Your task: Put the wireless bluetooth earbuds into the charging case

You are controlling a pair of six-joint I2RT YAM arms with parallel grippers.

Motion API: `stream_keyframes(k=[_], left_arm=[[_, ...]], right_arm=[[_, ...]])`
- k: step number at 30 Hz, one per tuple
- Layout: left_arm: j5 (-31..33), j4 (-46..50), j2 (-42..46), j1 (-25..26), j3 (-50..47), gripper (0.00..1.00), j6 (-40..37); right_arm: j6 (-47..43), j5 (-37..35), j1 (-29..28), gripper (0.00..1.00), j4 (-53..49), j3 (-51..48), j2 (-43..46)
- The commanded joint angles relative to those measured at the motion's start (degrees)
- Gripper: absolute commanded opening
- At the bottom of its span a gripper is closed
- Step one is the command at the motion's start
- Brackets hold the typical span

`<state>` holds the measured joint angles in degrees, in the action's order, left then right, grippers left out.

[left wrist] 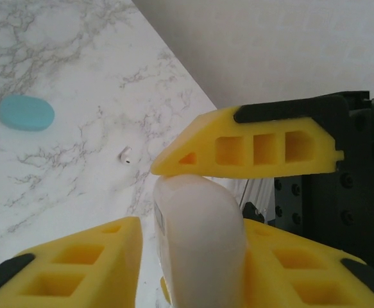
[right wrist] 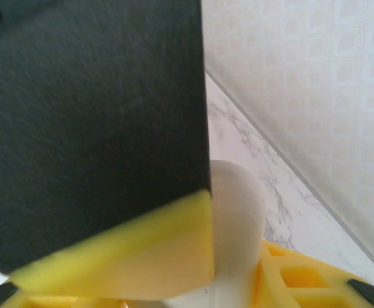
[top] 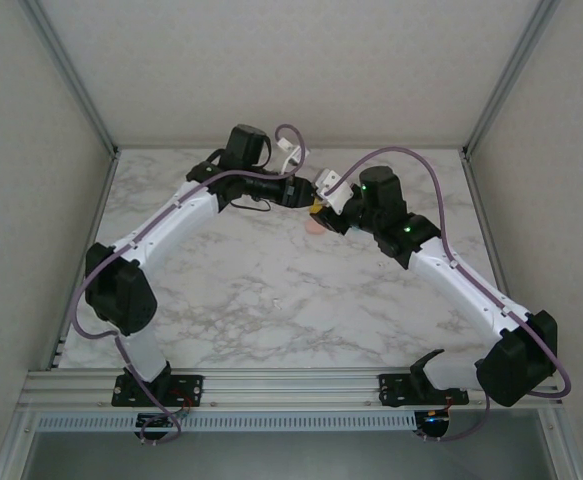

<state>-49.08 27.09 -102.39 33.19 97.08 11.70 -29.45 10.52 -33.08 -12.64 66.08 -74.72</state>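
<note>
Evidently my right fingers (left wrist: 251, 147) clamp the glossy white rounded charging case (left wrist: 199, 244) to steady it. Whether my left fingers (left wrist: 77, 263), flanking it, grip too, I cannot tell. One small white earbud (left wrist: 25, 113) lies apart on the marble desk (left wrist: 77, 58).

Left arm (top: 171, 225): elbow out wide, forearm angled in toward mid-table | Right arm (top: 471, 290): mirrors it from the right | Left gripper (top: 297, 192): nose to nose with right gripper (top: 324, 210), yellow fingers (left wrist: 77, 269) flanking white case (left wrist: 199, 237), contact unclear | Right gripper: pinching the case, one finger on its rounded end.
</note>
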Motion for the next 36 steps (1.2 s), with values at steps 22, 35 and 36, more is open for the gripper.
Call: stream_keyframes(k=[22, 35, 36], left_arm=[[-1.39, 4.69, -0.97, 0.82, 3.37, 0.23, -3.88], [6.83, -18.52, 12.79, -1.58, -11.34, 0.04, -1.7], [7.47, -22.75, 14.68, -1.7, -14.2, 0.04, -2.64]], right_arm=[[-2.25, -6.08, -1.38, 0.43, 0.92, 0.89, -0.67], [15.37, 7.46, 5.3, 0.66, -0.34, 0.43, 7.43], [19.01, 11.26, 6.94, 0.67, -0.61, 0.72, 7.8]])
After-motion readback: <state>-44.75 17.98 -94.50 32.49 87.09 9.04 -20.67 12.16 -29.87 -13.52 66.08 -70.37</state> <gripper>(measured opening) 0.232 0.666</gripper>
